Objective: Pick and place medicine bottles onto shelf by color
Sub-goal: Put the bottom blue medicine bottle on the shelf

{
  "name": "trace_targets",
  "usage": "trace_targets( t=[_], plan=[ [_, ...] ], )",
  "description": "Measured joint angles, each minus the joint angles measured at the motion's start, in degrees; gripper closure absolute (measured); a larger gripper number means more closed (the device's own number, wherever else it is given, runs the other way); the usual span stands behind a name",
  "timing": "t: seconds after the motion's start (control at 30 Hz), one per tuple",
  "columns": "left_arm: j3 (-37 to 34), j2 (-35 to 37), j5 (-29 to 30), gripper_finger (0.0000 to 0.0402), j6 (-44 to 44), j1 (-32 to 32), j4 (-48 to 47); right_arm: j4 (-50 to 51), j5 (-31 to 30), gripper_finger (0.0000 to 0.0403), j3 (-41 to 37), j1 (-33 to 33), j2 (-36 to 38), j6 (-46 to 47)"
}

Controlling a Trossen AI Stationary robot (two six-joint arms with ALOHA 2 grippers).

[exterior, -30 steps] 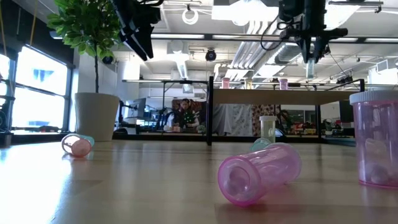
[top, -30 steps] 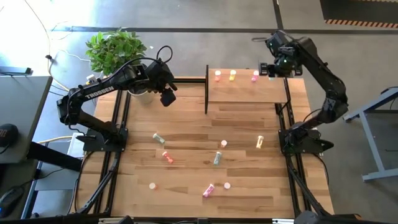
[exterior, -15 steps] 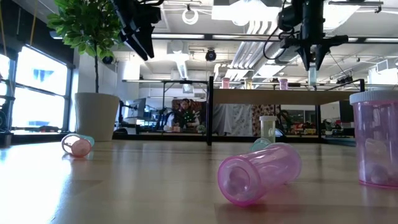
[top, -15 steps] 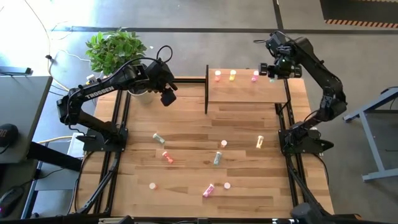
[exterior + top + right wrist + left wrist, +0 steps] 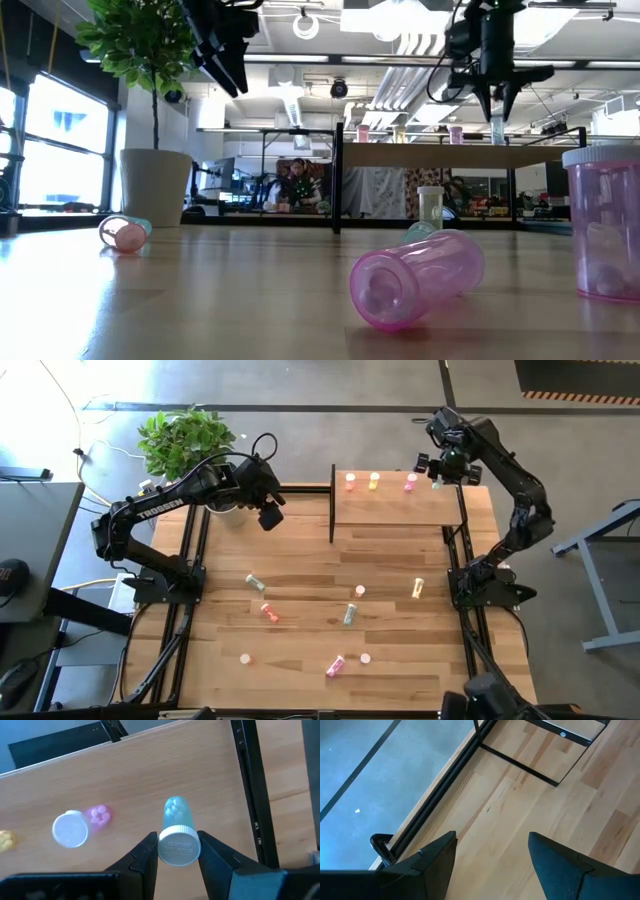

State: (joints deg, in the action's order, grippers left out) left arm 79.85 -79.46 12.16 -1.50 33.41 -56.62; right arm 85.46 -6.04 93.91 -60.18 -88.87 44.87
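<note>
The light-wood shelf [image 5: 400,510] stands at the table's far right, its black panel [image 5: 332,500] on its left side. An orange-red bottle [image 5: 350,481], a yellow one [image 5: 374,480] and a pink one [image 5: 410,482] stand along its far edge. A pale green bottle with a white cap [image 5: 178,840] hangs upright just above the shelf's far right corner [image 5: 497,128]. My right gripper [image 5: 497,98] is closed on its cap, holding it. My left gripper [image 5: 268,515] is open and empty, high over the table's far left [image 5: 492,865].
Several bottles lie or stand on the striped tabletop: green [image 5: 254,582], red [image 5: 268,610], green [image 5: 349,614], yellow [image 5: 418,588], pink [image 5: 335,666] and others. A potted plant [image 5: 185,440] stands beyond the far left corner. People sit in the room behind [image 5: 295,185].
My right gripper has moved down a little, still holding the pale green bottle. The bottle now hangs upright just above the shelf's far right corner.
</note>
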Motion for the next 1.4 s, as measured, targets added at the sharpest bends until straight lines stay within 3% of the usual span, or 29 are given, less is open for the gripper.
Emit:
trace_targets(
  t=[0.47,0.97,1.4],
  plan=[
    [0.00,0.00,-0.02,0.0163,0.20,-0.02,0.00,0.28,-0.77,0.0294,-0.02,-1.33,-4.67,0.08],
    [-0.02,0.00,-0.04,0.0163,0.20,-0.02,-0.02,1.00,-0.72,0.0294,0.02,-1.32,-4.99,-0.34],
    [0.00,0.00,-0.04,0.0163,0.20,-0.02,-0.02,1.57,0.06,0.0244,-0.02,-1.33,-5.19,-1.58]
  ],
)
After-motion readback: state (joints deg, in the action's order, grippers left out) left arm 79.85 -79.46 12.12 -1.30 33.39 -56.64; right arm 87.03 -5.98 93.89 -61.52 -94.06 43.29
